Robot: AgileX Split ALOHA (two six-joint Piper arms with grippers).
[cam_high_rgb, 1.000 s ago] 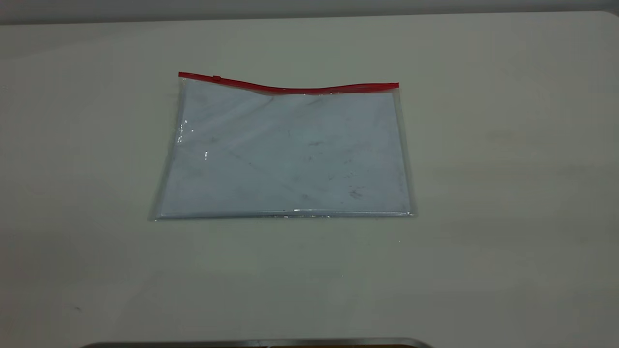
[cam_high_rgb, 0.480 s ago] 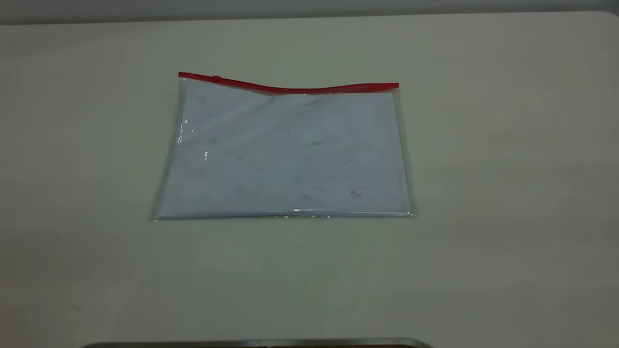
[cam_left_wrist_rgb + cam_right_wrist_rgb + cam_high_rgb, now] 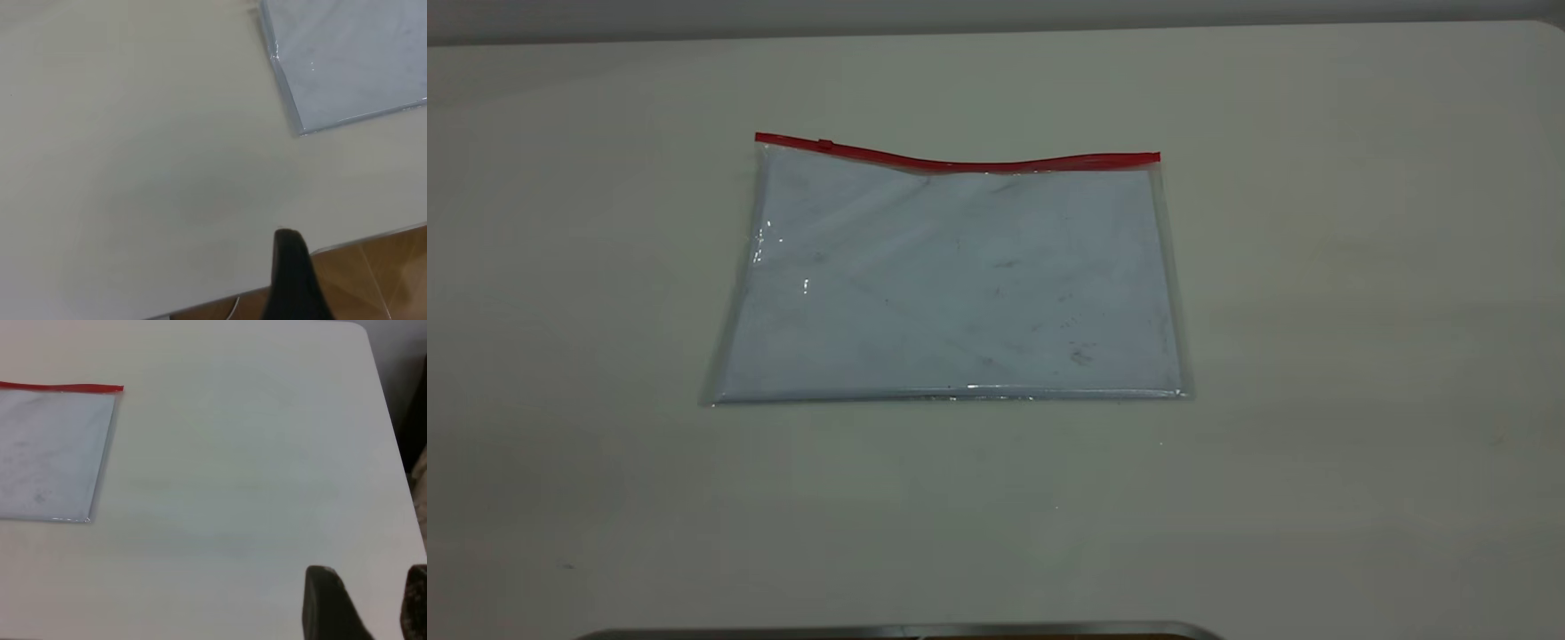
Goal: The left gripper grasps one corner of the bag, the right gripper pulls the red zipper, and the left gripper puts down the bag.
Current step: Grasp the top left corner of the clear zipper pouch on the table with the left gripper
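Note:
The bag point(image 3: 951, 276) lies flat on the white table, clear, with white sheets inside. The red zipper point(image 3: 960, 163) runs along its far long edge, with the slider tab point(image 3: 824, 143) near the left end. The corner of the bag point(image 3: 759, 138) where the strip ends touches nothing. Neither gripper shows in the exterior view. The left gripper point(image 3: 293, 280) hangs over the table's near edge, well away from a plain clear corner of the bag point(image 3: 300, 130). The right gripper point(image 3: 370, 587) is open and empty, far from the bag point(image 3: 47, 453) and the zipper's end point(image 3: 120, 388).
The table's near edge point(image 3: 360, 238) borders a wooden floor beside the left gripper. The table's rounded corner point(image 3: 373, 347) lies beyond the right gripper. A dark metal strip point(image 3: 898, 631) runs along the bottom of the exterior view.

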